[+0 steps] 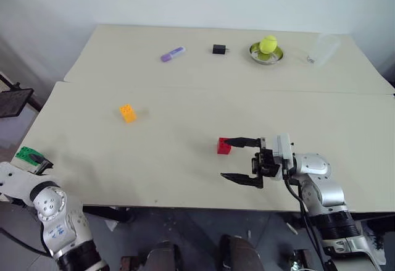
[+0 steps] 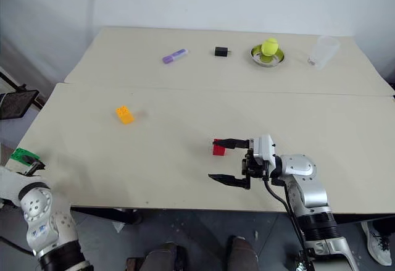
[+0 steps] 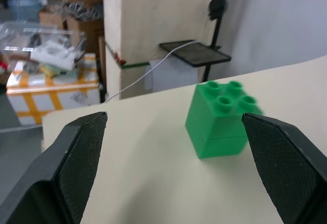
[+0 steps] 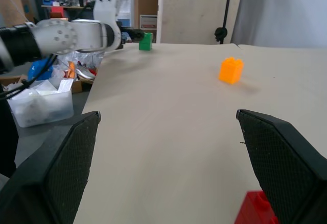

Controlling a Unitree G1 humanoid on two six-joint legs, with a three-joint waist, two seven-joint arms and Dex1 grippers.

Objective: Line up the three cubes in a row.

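We saw the three cubes spread well apart on the near worktop (image 1: 185, 178). The green cube (image 1: 26, 154) sat at the worktop's left edge, close to the near-left corner, with the left gripper (image 3: 173, 183) just short of it: the jaws stood wide apart, the brick ahead of both fingertips, neither touching it as far as the wrist view let us judge. The orange-yellow cube (image 1: 128, 113) lay alone further in from the left edge, toward the far edge of the near worktop. The red cube (image 1: 224, 145) sat nearer the near edge, right of the middle. The right gripper (image 1: 242, 160) pointed level toward it with its jaws wide apart; the tip of the farther finger (image 1: 242, 141) reached just beside the red cube, though we could not tell whether it touched.
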